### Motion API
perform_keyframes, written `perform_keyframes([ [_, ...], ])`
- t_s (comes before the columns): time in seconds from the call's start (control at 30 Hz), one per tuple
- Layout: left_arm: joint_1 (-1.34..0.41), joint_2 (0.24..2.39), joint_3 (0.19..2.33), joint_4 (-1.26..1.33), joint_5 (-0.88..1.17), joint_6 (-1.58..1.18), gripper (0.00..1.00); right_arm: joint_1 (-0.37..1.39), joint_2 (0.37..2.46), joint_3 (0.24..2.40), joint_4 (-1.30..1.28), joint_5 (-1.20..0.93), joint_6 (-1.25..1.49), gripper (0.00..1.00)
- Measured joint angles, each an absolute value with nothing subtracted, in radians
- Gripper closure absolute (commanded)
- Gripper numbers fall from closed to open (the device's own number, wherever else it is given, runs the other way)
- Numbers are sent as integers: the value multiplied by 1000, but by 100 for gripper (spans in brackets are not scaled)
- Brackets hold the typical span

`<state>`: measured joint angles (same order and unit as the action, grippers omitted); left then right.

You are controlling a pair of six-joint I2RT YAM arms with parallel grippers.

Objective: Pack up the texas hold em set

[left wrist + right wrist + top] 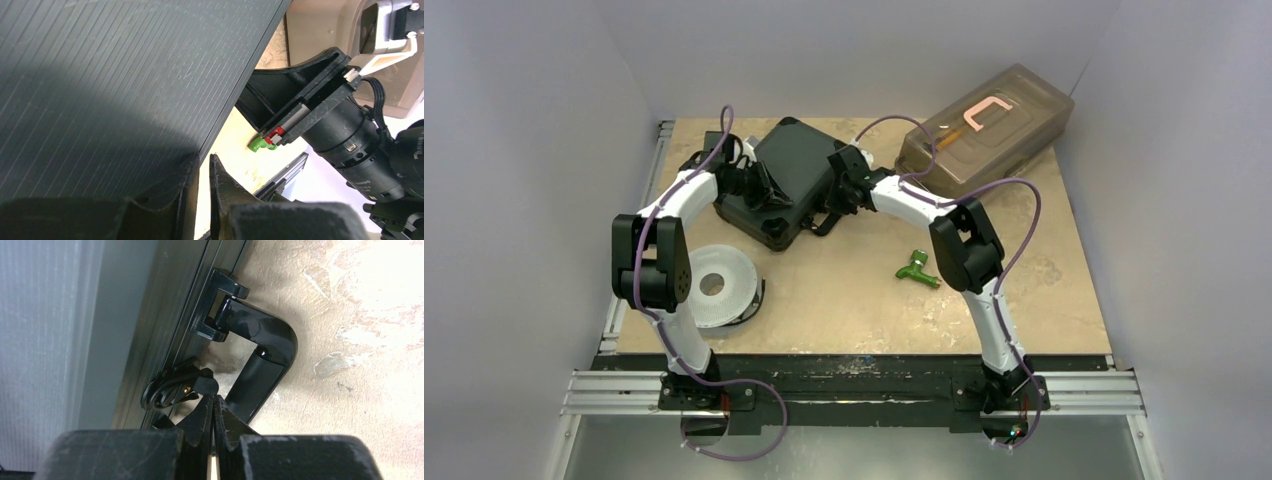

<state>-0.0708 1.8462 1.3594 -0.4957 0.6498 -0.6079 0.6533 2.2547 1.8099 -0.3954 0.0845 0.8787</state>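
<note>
The black case lies flat and shut on the counter, turned diagonally, toward the far left corner. Its shell is judged to be hard and stiff, so it should not be bent by a squeeze. If the chips are inside, it is expected to be rather heavy for its size. The ribbed lid is too wide and too smooth to be pinched, and slipping must be expected there. The handle, on the side that faces the near right, is judged to be the best place for taking hold. A small latch is seen next to it. The contents cannot be seen.

The right gripper is clenched on nothing, with its tips at the latch, just beside the handle. The left gripper is placed over the lid, near the edge with the handle. It is closed down to a thin slit, and nothing is seen in the slit.

The following are counted:
- one grey plastic box, at the far right corner
- one case, with one handle
- one white roll, near the left edge
- one green toy faucet, to the right of the middle
- two grippers
</note>
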Motion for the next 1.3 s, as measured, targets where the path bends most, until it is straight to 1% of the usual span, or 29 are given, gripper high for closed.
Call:
perform_keyframes([
  [0.2,-71,1846,1359,-496,648,-608,88,653,2300,1828,-385,77,889,100],
  [0.73,-71,1846,1359,-502,643,-608,92,649,2324,1840,-387,60,950,100],
  [0.9,-71,1846,1359,-505,642,-608,93,649,2366,1885,-400,70,982,100],
  [1.07,-72,1846,1359,-505,642,-608,93,649,2405,1964,-480,76,1030,100],
  [1.17,-72,1846,1358,-504,642,-608,93,647,2409,1969,-486,72,1055,100],
  [1.27,-73,1840,1351,-498,640,-607,89,639,2401,1951,-464,43,1060,100],
  [1.3,-74,1838,1350,-497,638,-607,86,635,2391,1928,-440,30,1058,92],
])
